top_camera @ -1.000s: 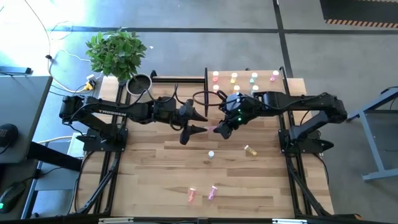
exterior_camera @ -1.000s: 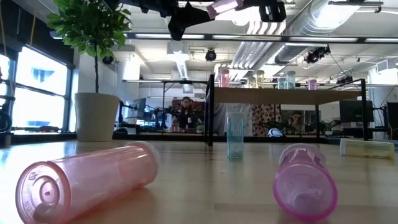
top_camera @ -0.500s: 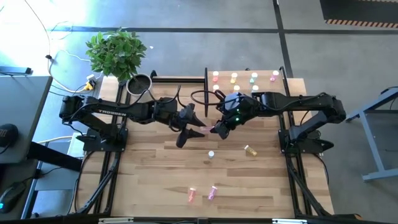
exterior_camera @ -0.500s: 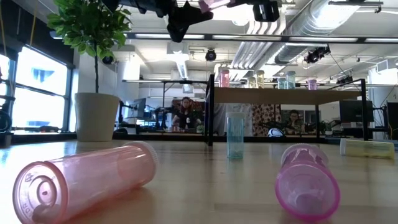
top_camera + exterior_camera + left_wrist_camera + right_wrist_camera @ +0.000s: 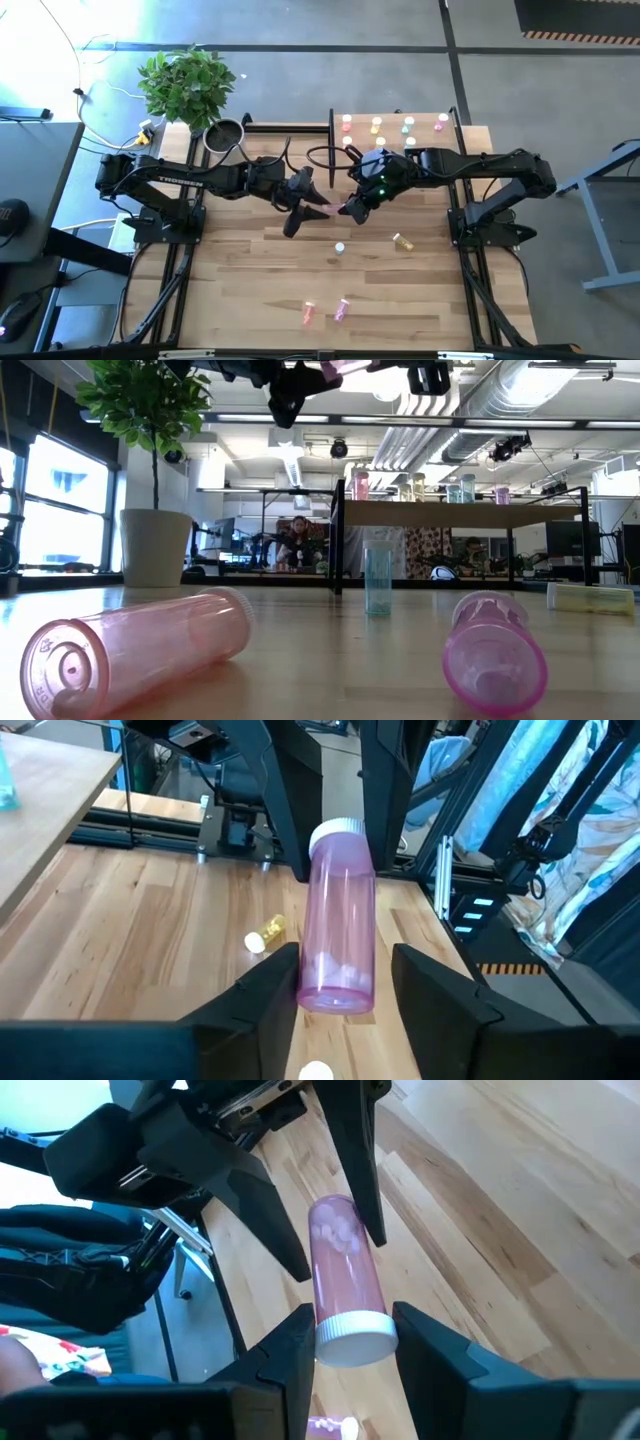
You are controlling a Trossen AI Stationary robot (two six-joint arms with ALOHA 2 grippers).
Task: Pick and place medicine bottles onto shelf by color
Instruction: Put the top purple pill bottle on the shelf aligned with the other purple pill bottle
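A translucent pink bottle (image 5: 338, 920) with a white cap hangs in the air over the middle of the table, and my right gripper (image 5: 352, 1330) is shut on it. My left gripper (image 5: 340, 960) is open, one finger on each side of the bottle's base end; a gap shows at one finger. Four loose bottles are on the table: a pale one (image 5: 340, 248) upright, and a yellow (image 5: 403, 242), a pink (image 5: 309, 313) and a magenta one (image 5: 342, 309) on their sides. The shelf (image 5: 395, 140) stands at the far right with several bottles upright on it. My right gripper pinches the bottle's white cap end (image 5: 355, 1342) between its two fingers. The fingers come slanting down from the table's right side and lie across the bottle. The bottle is lifted clear of the table and points roughly level toward my left gripper.
A grey plant pot (image 5: 225, 135) and a leafy plant (image 5: 187, 85) stand at the far left. The shelf's black post (image 5: 331, 135) rises just behind the two grippers. The near half of the table holds only the loose bottles.
My left gripper has turned a little toward the held bottle, so its fingers now stand on both sides of the bottle's base end. The right gripper and the bottle have kept still.
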